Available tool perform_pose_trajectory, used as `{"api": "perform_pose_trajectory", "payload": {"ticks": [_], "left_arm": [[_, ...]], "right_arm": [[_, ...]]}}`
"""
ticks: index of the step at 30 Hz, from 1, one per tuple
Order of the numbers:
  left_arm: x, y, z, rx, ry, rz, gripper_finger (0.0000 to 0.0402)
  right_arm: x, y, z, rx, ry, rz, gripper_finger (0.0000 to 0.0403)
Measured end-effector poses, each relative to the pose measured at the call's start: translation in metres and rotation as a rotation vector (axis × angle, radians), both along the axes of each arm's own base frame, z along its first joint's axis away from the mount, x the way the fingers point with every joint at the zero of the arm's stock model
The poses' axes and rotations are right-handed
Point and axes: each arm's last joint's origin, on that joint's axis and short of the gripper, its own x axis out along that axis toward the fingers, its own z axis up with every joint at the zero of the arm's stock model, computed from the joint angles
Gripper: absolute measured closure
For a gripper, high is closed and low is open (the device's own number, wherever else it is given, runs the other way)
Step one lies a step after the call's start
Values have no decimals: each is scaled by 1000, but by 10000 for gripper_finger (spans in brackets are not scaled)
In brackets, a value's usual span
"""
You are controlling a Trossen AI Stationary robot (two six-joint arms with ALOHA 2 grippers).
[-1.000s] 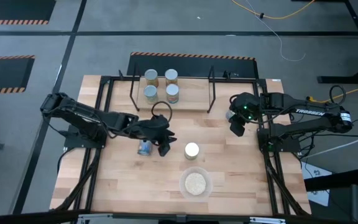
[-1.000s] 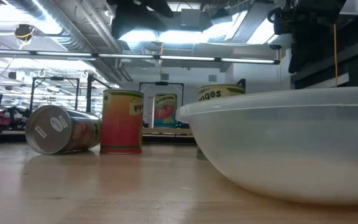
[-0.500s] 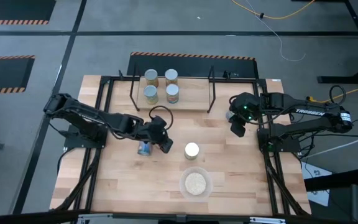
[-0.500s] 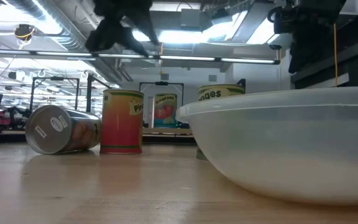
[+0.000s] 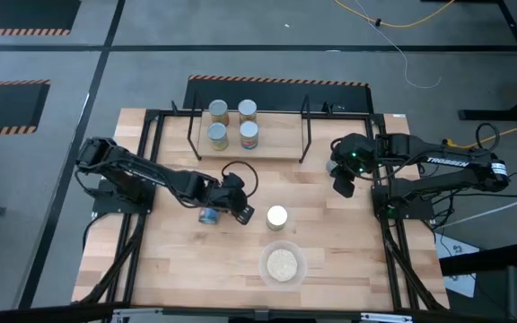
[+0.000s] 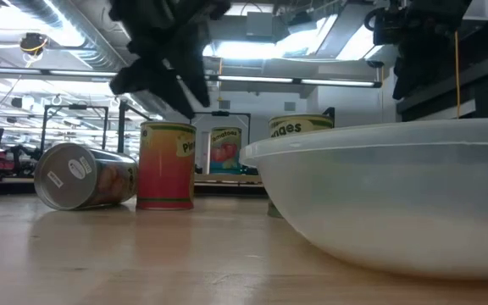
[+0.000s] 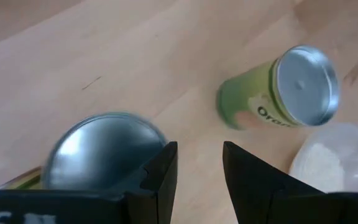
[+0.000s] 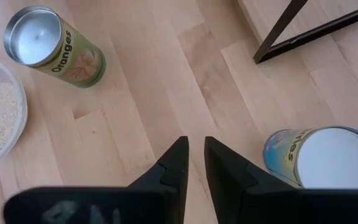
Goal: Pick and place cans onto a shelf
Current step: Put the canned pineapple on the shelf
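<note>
High view: shelf [image 5: 276, 144] at the far edge of the tabletop [image 5: 348, 260], with four cans [image 5: 218, 109] upright on its left half and the right half bare. Left gripper [image 5: 240, 212]: in front of the shelf, out toward mid-tabletop, hanging in the air over an upright red-and-yellow can [image 6: 166, 165]. Its fingers are parted by a narrow gap and grasp nothing. Toppled can [image 5: 208, 214]: on its side just beside that gripper, on the side away from the shelf's bare half. "Oranges" can [image 5: 277, 216]: upright, near the gripper on its other side. Clear bowl of pale grains [image 5: 282, 265]: farther from the shelf than the "Oranges" can. Right gripper [image 5: 342, 186]: waiting off the shelf's right end, its fingers almost together and empty, with a blue-labelled can [image 8: 325, 163] standing close by. Hazards, judged: the left gripper's gap looks narrower than the silver lid under it, so a descent without widening would land a finger on the lid and tip the can. A tipped can could strike the toppled one and set it rolling, or knock the "Oranges" can toward the bowl. A widened gripper could also brush the toppled can, which lies so close. Any lifted can must clear the shelf's black upright on the way in.
</note>
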Motion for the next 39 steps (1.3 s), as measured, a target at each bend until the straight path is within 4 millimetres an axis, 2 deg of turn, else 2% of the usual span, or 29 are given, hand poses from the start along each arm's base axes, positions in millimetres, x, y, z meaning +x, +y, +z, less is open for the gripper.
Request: {"api": "perform_pose_trajectory", "payload": {"ticks": [17, 33, 39], "left_arm": [[4, 1, -13, 44, 46, 23, 280], [1, 1, -15, 49, 93, 9, 280], [-1, 1, -16, 53, 110, 9, 306]], "right_arm": [[0, 0, 0, 0, -5, -1, 345], [0, 0, 0, 0, -6, 0, 345], [0, 0, 0, 0, -6, 0, 345]]}}
